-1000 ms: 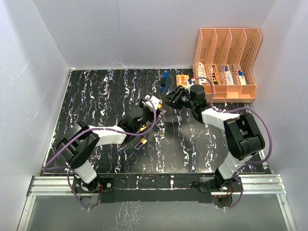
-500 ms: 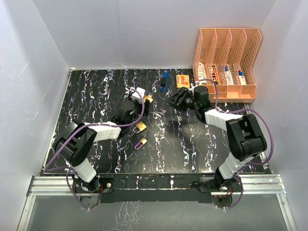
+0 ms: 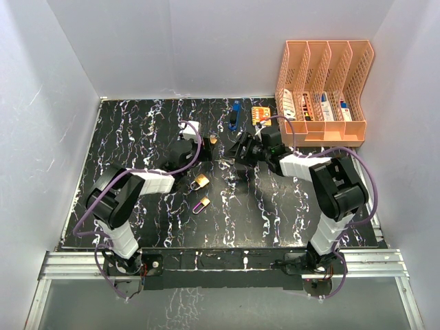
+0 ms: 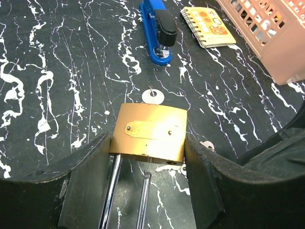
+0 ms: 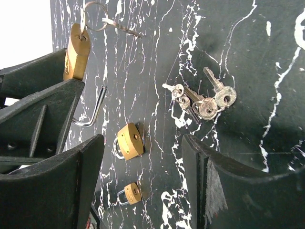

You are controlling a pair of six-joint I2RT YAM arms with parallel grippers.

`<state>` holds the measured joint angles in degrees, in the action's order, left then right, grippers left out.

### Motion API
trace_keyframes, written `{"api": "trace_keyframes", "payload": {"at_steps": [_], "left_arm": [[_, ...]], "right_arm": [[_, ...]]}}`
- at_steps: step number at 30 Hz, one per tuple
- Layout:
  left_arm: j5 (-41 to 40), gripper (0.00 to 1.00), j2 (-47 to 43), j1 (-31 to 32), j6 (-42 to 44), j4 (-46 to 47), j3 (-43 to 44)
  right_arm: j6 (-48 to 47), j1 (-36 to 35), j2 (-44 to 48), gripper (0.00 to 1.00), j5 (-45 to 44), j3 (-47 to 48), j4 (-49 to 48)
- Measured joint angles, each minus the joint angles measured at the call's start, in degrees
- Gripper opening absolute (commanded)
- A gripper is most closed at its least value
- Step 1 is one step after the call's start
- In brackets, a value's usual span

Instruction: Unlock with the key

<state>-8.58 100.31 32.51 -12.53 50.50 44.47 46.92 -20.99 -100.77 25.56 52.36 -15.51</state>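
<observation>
My left gripper (image 3: 197, 137) is shut on a brass padlock (image 4: 148, 129) and holds it above the table, its sides clamped between the fingers. Its chrome shackle (image 4: 110, 191) is swung open, one leg out of the body. In the right wrist view the held padlock (image 5: 76, 50) has a key with a ring (image 5: 95, 16) at its end. My right gripper (image 3: 240, 152) is open and empty, low over the table. A bunch of keys (image 5: 205, 100) lies just ahead of it.
Two smaller brass padlocks (image 3: 200, 181) (image 3: 201, 205) lie on the black marbled table (image 3: 137, 124). A blue stapler (image 3: 234, 115) and a small notebook (image 3: 260, 113) lie at the back. An orange file rack (image 3: 323, 89) stands at the back right.
My left gripper has moved back and to the left with the padlock, away from the right gripper. My right gripper has moved down toward the bunch of keys.
</observation>
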Motion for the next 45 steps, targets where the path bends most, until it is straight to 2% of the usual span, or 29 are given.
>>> {"api": "trace_keyframes", "payload": {"at_steps": [11,25,45], "left_arm": [[-0.5,0.00,0.4,-2.7,-5.1,0.2,0.0],[-1.3,0.00,0.4,-3.5,-10.5,-1.6,5.0],[-0.8,0.00,0.4,-3.5,-15.0,-0.5,5.2]], "right_arm": [[-2.2,-3.5,-2.5,0.65,-3.6,5.5,4.0],[-2.0,-8.2,-12.5,0.66,-9.4,18.1,9.8],[0.1,-9.4,-19.4,0.66,-6.9,24.8,9.6]]}}
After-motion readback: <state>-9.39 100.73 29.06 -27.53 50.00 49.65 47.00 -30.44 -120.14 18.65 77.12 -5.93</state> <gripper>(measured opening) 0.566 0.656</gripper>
